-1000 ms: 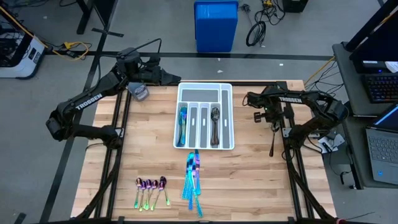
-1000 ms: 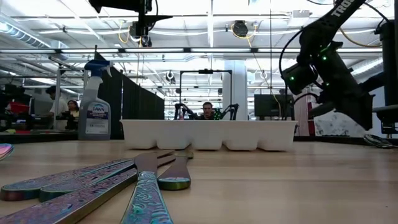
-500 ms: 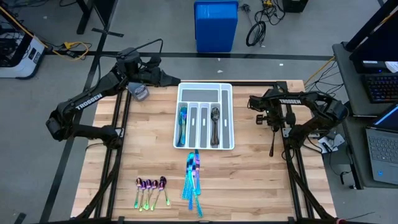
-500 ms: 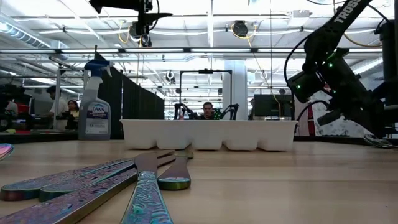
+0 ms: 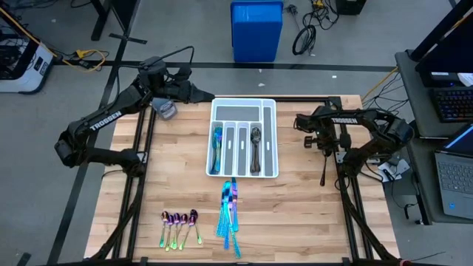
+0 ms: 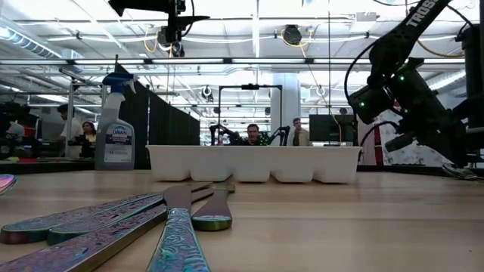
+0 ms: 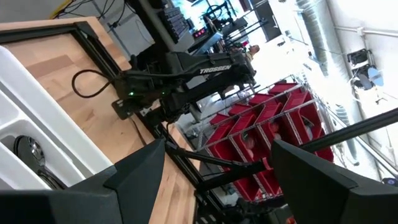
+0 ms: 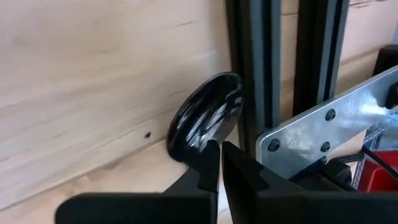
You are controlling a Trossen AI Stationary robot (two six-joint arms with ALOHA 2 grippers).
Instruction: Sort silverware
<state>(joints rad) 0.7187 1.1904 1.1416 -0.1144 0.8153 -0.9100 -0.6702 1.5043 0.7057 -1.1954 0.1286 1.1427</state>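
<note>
My right gripper [image 8: 219, 146] is shut at the table's right edge. The bowl of a dark gunmetal spoon [image 8: 205, 118] shows just past its fingertips, and the spoon [image 5: 323, 170] is a thin dark line beside the black rail. My left gripper [image 7: 217, 149] hangs open above the white tray's far left corner [image 5: 214, 103]. Blue-teal forks [image 5: 217, 148] and dark spoons [image 5: 255, 148] lie in tray compartments. Iridescent blue knives [image 5: 230, 218] and small rainbow spoons [image 5: 179, 222] lie on the near part of the table. My right gripper is just above the dark spoon, which lies on the table. The fingers come from above, and they hide the handle. The bowl sits at the wooden table top beside the black rail [image 8: 255, 74].
A spray bottle [image 5: 164, 109] stands at the table's far left, beside my left arm. Black frame rails [image 5: 340, 185] run along the right edge. A blue bin [image 5: 256, 29] stands on the floor beyond the far edge. People [image 6: 253, 134] are far behind the table.
My right gripper has shifted a little down and toward the table's near edge. The left arm and the cutlery have kept their places.
</note>
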